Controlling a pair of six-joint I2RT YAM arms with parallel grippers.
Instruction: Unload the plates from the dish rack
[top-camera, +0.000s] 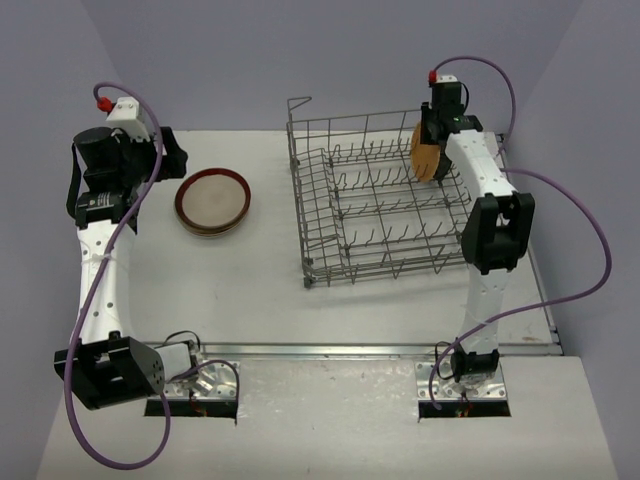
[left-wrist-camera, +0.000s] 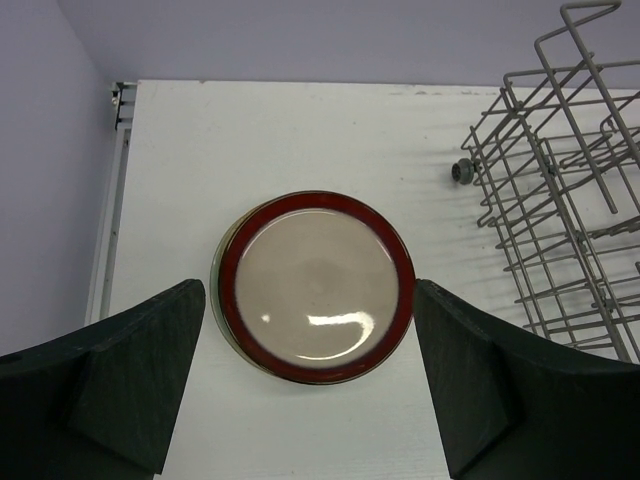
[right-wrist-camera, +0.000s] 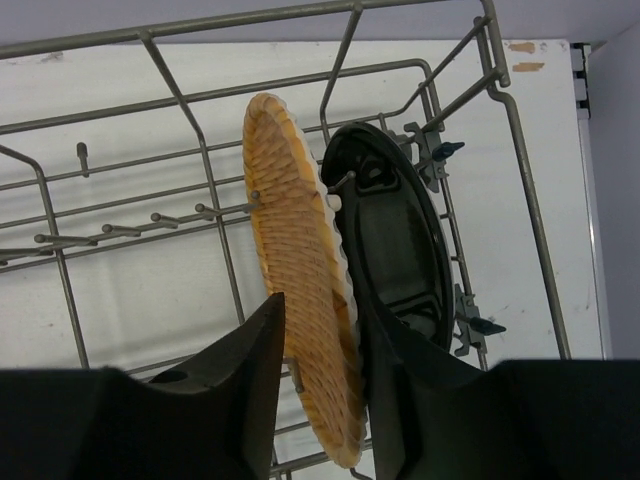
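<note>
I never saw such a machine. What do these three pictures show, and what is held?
Two robot arms are bolted to a white table. One picture looks down from above; the others come from wrist cameras. On it stand a grey wire dish rack and a stack of round plates, the top one cream with a red rim. The left gripper is open, aimed at it. The right gripper seems to pinch an orange-tan patterned plate in the rack, beside a dark plate.
</note>
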